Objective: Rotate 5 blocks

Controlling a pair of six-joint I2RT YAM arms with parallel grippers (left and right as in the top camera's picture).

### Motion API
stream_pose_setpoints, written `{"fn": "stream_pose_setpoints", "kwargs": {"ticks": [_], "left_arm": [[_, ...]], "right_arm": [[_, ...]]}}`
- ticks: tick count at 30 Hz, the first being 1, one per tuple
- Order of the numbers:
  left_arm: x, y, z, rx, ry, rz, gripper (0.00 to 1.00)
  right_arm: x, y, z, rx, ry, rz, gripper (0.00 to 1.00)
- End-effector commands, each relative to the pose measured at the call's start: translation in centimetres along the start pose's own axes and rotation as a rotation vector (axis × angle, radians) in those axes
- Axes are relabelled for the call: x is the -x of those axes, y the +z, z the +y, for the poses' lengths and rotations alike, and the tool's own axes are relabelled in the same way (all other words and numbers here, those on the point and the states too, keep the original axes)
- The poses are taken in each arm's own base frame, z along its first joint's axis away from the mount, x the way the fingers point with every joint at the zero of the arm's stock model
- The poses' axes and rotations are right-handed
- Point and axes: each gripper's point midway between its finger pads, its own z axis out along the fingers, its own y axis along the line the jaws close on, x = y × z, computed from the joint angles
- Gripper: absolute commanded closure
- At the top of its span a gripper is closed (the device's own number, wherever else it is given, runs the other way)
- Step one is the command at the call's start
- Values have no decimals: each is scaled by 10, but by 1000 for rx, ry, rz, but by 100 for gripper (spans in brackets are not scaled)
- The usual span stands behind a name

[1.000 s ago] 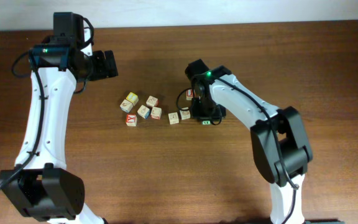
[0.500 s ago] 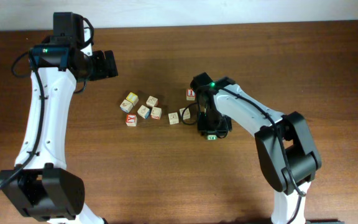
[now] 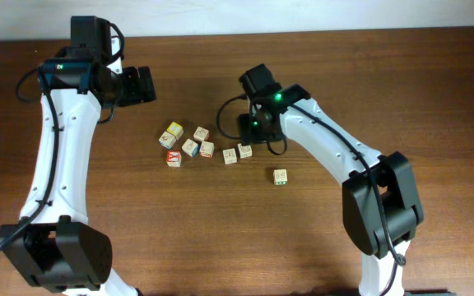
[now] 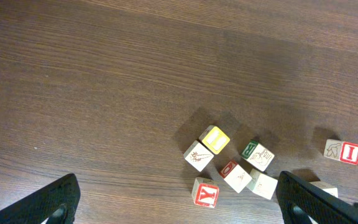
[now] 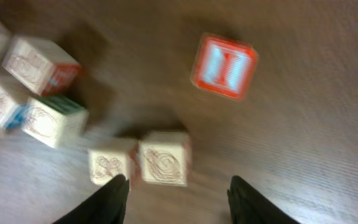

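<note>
The right jaws stand part open and empty, a touching pair of blocks (image 5: 140, 160) on the tabletop (image 5: 316, 137) just beyond their tips (the left jaws, wide open and empty, hang well away).

block cluster (image 3: 190, 147) on table (image 3: 138, 238); touching pair (image 3: 230, 155) at its 3 o'clock; lone block (image 3: 281, 176) at pair's 4 o'clock, well apart.
</note>
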Motion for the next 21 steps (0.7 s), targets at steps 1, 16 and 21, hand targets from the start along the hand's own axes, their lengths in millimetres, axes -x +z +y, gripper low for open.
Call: {"fn": "stream_pose_setpoints", "kwargs": {"ticks": [1, 16, 21], "left_arm": [[6, -2, 1, 8, -18, -15, 1], [6, -2, 1, 8, -18, -16, 1], [6, -2, 1, 8, -18, -16, 1]], "right_arm": [[4, 19, 12, 21, -54, -9, 48], [-8, 35, 30, -2, -176, 41, 49], [-4, 18, 35, -26, -200, 49, 53]]}}
